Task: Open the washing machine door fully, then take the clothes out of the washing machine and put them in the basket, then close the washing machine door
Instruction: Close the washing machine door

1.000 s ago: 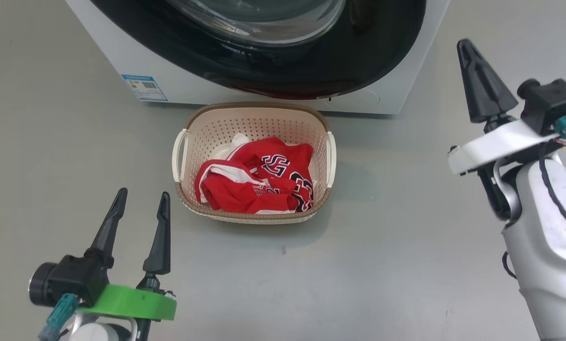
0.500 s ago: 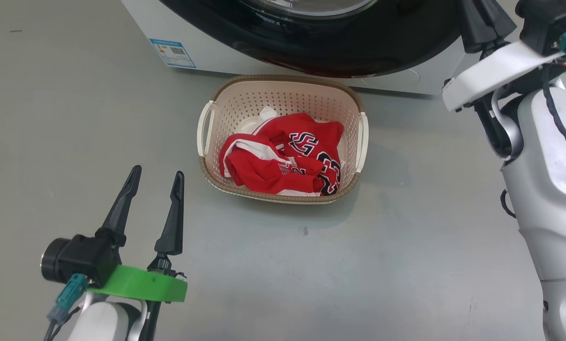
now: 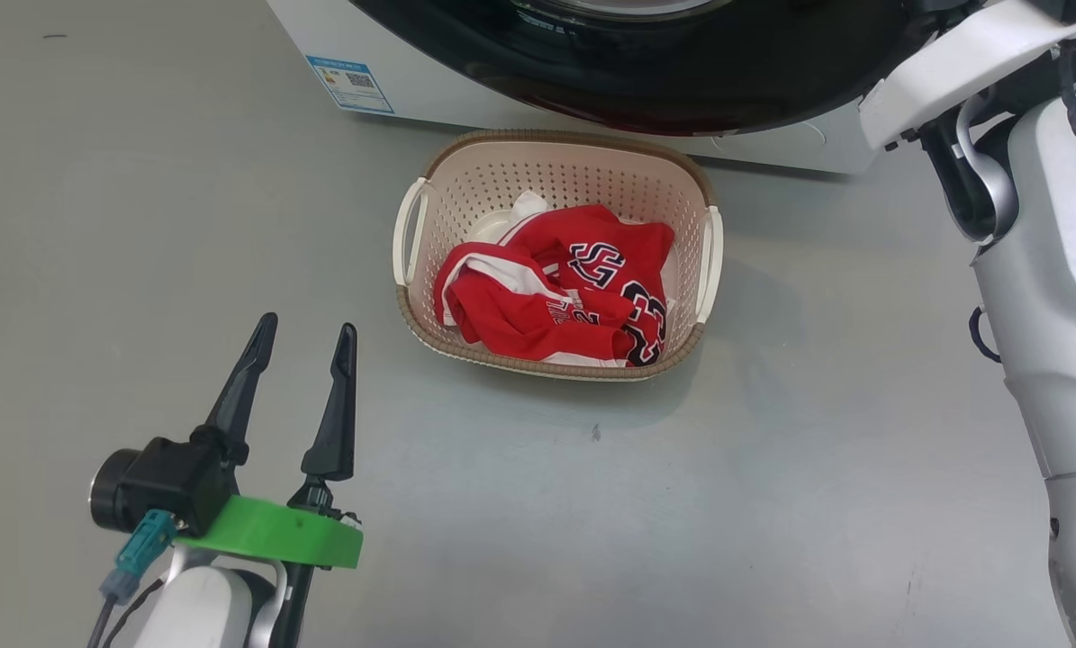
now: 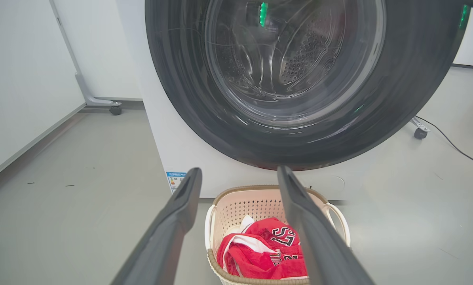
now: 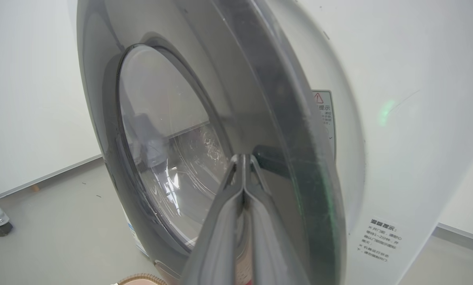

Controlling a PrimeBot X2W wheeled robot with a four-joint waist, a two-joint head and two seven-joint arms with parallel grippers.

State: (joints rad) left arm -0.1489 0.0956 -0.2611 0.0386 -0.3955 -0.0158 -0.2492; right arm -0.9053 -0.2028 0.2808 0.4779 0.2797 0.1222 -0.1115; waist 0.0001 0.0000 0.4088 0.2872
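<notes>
Up at the door [image 5: 287, 130], perhaps ajar, right fingers [image 5: 220, 229] pinched shut should press squarely until it latches; left fingers [image 3: 242, 387] hang wide.

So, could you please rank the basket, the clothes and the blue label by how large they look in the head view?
Largest: the basket.
Then: the clothes, lying inside it.
Smallest: the blue label, though it sits farther from the camera.

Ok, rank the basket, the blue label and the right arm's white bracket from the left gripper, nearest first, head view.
1. The basket, just right of the left gripper.
2. The blue label, ahead on the washing machine corner.
3. The white bracket, far across, upper right.
</notes>
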